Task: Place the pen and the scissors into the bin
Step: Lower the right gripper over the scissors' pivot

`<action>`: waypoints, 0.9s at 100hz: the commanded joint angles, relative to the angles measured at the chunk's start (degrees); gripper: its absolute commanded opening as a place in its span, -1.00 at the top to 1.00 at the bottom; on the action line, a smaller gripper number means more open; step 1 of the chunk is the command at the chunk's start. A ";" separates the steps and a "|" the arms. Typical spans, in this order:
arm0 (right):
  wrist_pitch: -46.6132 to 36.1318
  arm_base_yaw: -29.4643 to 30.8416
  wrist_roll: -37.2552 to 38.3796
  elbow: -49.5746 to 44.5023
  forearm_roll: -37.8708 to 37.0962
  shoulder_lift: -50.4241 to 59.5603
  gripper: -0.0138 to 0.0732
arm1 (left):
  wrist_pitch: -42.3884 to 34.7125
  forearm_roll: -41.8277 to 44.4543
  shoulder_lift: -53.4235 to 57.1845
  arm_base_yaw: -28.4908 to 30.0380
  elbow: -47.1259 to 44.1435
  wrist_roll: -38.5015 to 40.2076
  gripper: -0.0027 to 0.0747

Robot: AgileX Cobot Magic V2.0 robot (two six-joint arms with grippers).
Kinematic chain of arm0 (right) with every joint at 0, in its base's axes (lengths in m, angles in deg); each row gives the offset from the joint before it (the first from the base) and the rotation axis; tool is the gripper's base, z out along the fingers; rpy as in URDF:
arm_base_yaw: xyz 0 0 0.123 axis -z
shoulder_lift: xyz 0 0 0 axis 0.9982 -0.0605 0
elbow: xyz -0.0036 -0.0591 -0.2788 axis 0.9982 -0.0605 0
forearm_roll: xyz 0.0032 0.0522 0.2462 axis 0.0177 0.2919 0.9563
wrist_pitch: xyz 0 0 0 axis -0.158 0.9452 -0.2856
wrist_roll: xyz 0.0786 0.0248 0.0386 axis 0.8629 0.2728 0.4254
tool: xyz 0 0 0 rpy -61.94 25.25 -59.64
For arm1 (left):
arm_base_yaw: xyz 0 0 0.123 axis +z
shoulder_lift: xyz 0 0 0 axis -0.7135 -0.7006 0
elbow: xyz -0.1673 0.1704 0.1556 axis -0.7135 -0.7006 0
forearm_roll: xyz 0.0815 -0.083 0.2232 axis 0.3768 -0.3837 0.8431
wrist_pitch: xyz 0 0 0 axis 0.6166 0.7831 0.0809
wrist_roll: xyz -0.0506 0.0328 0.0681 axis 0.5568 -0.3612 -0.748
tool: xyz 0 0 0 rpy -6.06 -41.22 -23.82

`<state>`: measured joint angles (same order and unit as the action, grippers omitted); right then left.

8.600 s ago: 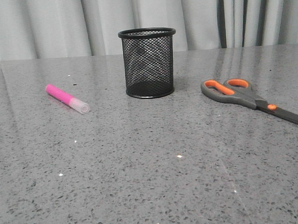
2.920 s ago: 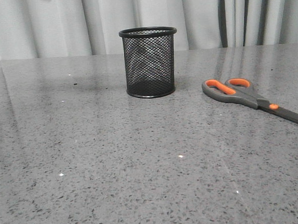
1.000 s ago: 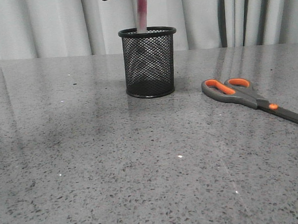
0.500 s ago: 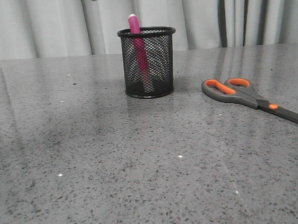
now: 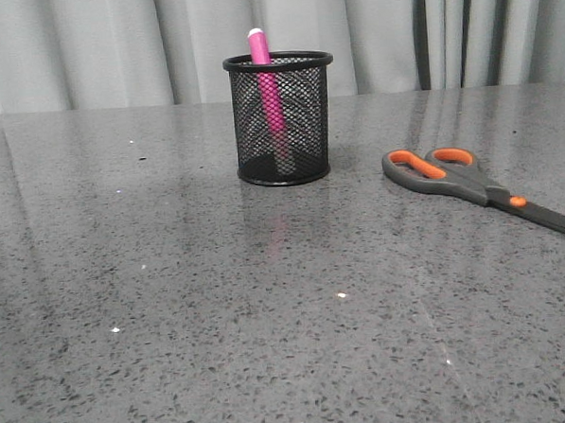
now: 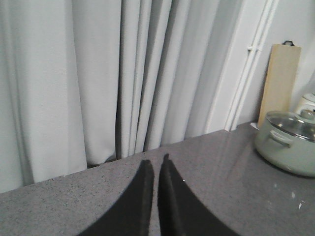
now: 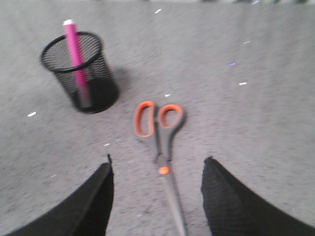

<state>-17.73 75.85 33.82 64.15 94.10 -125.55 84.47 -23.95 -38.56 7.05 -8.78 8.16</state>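
Note:
The pink pen (image 5: 266, 80) stands leaning inside the black mesh bin (image 5: 302, 125), its tip poking above the rim. To the right of the bin, the scissors (image 5: 451, 174) lie flat on the table, orange-lined handles toward the bin. In the right wrist view the pen (image 7: 75, 49) and bin (image 7: 98, 83) are off to one side. My right gripper (image 7: 158, 161) hangs open above the scissors (image 7: 160, 132), with the pivot and blades between its fingers in the view. My left gripper (image 6: 156, 160) is shut on nothing and faces the curtain. Neither gripper shows in the front view.
The grey speckled table (image 5: 222, 319) runs back to a pale curtain (image 5: 94, 51). In the left wrist view, a pale green pot with a glass lid (image 6: 288, 147) and an upright wooden board (image 6: 278, 83) stand at the table's end.
The pen left the table, was lowered into the bin and let go. The left gripper has risen out of the top of the front view. The scissors have not moved.

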 commanded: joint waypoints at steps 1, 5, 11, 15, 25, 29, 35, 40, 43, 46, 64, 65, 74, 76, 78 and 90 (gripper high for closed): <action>2.51 -1.84 -1.09 6.98 1.76 -7.26 -0.15 | 2.35 2.28 4.99 -0.50 1.69 -0.17 0.99; 4.61 -2.44 -1.09 9.60 1.76 -10.72 -0.15 | 4.85 2.82 7.05 -0.50 1.69 -0.17 0.99; 8.52 -3.00 -1.09 13.26 1.76 -15.52 -0.15 | 8.61 4.03 9.40 -0.50 1.69 -0.17 0.99; 11.22 -3.25 -1.09 15.11 1.76 -19.03 -0.15 | 11.62 4.45 11.06 -0.50 1.69 -0.17 0.99; 16.67 -3.25 -1.09 19.76 1.76 -26.48 -0.15 | 18.14 5.09 14.13 -0.50 1.60 -0.17 0.99; 17.68 -3.25 -1.09 20.80 1.76 -29.11 -0.15 | 19.99 5.09 15.33 -0.50 1.60 -0.17 0.99; 17.67 -3.25 -1.09 22.03 1.76 -32.46 -0.15 | 21.14 4.61 16.91 -0.50 1.60 -0.17 0.99; 17.41 -3.25 -1.09 22.66 1.76 -34.72 -0.15 | 21.14 3.41 17.97 -0.50 1.60 -0.17 0.99; 17.25 -3.25 -1.19 23.02 1.76 -35.89 -0.15 | 20.90 3.04 18.55 -0.50 1.60 -0.17 0.99; 17.25 -3.25 -1.33 23.54 1.76 -36.96 -0.15 | 20.81 2.87 19.05 -0.50 1.60 -0.17 0.99; 16.97 -3.25 -5.87 24.17 1.76 -41.66 -0.15 | 21.29 2.72 20.15 -0.50 1.56 -0.17 0.99; 16.97 -3.25 -6.04 24.17 1.76 -41.81 -0.15 | 21.39 2.72 20.15 -0.50 1.56 -0.17 0.99; 16.97 -3.25 -7.61 24.17 1.76 -43.53 -0.15 | 21.65 2.59 20.15 -0.50 1.32 -0.17 0.99; 16.97 -3.25 -8.29 24.17 1.76 -43.83 -0.15 | 21.65 2.44 20.15 -0.50 1.16 -0.17 0.99; 16.76 -3.25 -8.53 24.17 1.76 -44.18 -0.15 | 21.65 2.18 20.15 -0.50 0.99 -0.17 0.99; 14.72 -3.34 -8.54 24.17 0.47 -45.42 -0.15 | 21.41 1.11 20.15 -0.50 -0.72 -0.17 0.99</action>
<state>-0.22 72.53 26.60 86.44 94.70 -171.90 109.83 -20.85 -18.41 7.05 -9.83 8.12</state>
